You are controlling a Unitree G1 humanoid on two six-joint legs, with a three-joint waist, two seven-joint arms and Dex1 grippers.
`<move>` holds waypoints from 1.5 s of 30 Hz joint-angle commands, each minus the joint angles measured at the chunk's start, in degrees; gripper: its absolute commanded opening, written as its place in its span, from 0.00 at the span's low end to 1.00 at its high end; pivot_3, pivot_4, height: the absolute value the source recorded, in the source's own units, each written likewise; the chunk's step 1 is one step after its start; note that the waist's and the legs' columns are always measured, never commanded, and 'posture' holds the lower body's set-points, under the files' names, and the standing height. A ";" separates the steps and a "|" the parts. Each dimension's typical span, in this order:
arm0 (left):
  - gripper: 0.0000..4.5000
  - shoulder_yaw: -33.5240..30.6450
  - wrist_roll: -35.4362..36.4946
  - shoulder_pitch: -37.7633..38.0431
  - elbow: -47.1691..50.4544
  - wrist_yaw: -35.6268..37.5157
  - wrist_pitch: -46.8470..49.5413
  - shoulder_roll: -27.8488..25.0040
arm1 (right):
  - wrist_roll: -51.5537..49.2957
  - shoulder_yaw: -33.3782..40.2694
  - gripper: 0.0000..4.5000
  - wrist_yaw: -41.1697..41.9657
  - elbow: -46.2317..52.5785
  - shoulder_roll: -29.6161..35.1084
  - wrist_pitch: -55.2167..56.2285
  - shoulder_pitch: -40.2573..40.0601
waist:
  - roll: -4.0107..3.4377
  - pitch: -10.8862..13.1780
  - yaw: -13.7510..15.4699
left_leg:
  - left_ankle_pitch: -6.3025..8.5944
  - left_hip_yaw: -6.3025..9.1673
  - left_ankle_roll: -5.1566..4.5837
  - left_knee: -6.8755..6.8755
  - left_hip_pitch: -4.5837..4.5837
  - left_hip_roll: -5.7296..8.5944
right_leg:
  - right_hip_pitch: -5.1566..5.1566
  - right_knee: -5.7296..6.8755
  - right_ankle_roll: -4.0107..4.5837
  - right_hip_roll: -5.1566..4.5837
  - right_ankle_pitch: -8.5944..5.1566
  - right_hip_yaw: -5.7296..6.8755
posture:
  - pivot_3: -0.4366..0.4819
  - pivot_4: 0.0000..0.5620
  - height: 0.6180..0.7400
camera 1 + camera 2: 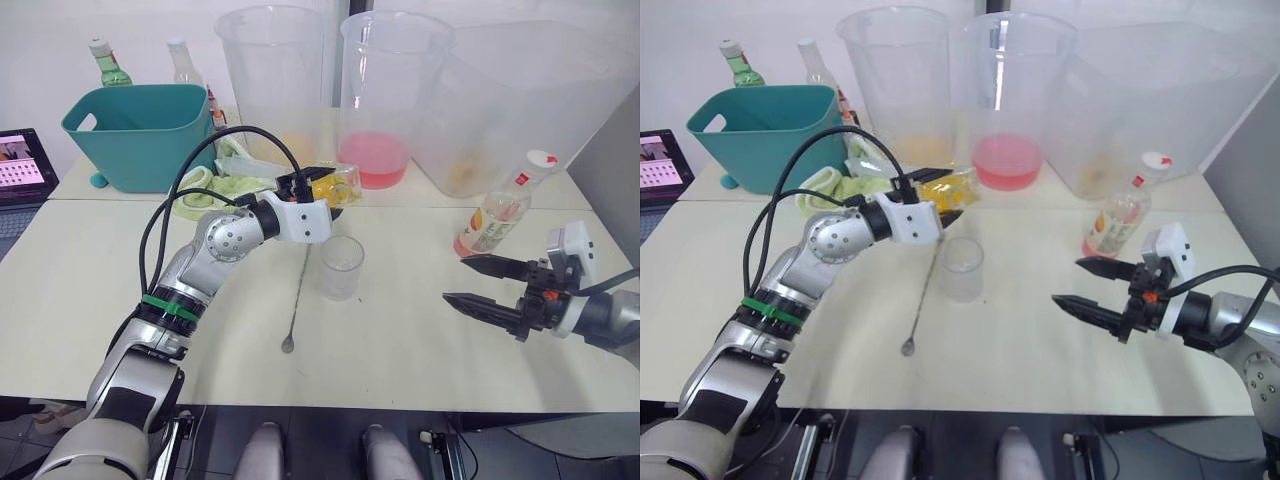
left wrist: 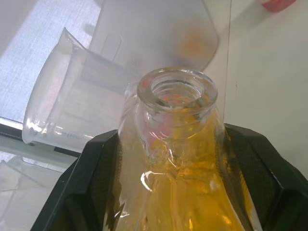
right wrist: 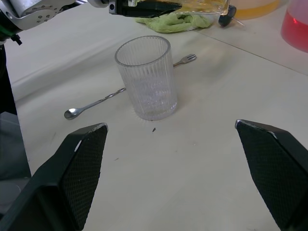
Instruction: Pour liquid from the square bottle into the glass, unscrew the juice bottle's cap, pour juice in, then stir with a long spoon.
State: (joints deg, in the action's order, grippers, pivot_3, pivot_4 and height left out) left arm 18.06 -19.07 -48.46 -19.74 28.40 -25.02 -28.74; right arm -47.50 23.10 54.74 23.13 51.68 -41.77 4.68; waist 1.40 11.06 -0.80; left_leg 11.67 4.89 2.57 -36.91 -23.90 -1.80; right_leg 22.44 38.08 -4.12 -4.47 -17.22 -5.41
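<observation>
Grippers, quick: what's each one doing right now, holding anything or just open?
Left gripper: shut on the square bottle, held near the glass.
Right gripper: open, holding nothing.

square bottle [image 2: 178, 159]: clear, thick glass with a glossy rounded lip, held between my left gripper's [image 1: 322, 192] fingers
my fingers [image 3: 79, 175]: black, matt, with a fine woven-looking texture on the pads
glass [image 3: 146, 77]: clear, finely ribbed wall, slightly frosted look
long spoon [image 1: 297, 297]: thin bright metal, polished
juice bottle [image 1: 497, 208]: clear thin plastic, glossy printed label, smooth white cap [image 1: 541, 158]
table [image 1: 420, 340]: pale, matt, smooth
big buckets [image 1: 383, 90]: cloudy translucent plastic
bin [image 1: 140, 135]: teal plastic, smooth with a dull sheen
cloth [image 1: 215, 187]: soft green fabric, crumpled
my left forearm [image 1: 225, 240]: silvery, satin metal-look shell
</observation>
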 commanded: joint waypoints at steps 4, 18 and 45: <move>0.62 -2.55 -3.35 -1.12 2.06 -4.70 -6.15 -1.63 | -0.44 0.22 1.00 -0.53 0.92 0.20 0.69 1.96 | 0.00 0.00 -0.03 | 0.00 0.00 0.00 0.00 0.00 0.00 | 0.00 -0.01 0.00 0.00 0.00 0.00 | 0.48 0.27 0.94; 0.62 -1.90 -11.95 -2.76 -1.67 -11.13 -12.63 -2.79 | -0.61 0.37 1.00 -0.92 1.53 0.45 0.49 2.41 | 0.00 0.00 0.02 | 0.00 0.00 0.00 -0.01 0.00 0.01 | 0.00 0.01 0.00 -0.01 0.01 0.01 | 0.48 0.27 0.94; 0.62 -0.45 -22.13 -3.16 -0.55 -17.68 -16.95 -3.60 | -0.47 0.16 1.00 -1.62 1.77 0.30 0.95 2.51 | 0.00 0.00 0.03 | 0.00 0.00 0.00 -0.01 0.00 0.01 | 0.00 0.03 0.00 -0.01 0.01 0.01 | 0.48 0.27 0.94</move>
State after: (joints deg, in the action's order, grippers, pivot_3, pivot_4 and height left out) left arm 19.50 -41.80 -48.11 -24.21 14.34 -41.03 -31.88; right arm -47.44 22.62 53.04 23.15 51.68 -41.77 6.20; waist 1.40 11.06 -0.78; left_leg 11.67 4.89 2.58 -36.91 -23.90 -1.79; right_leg 22.44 38.11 -4.13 -4.47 -17.21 -5.40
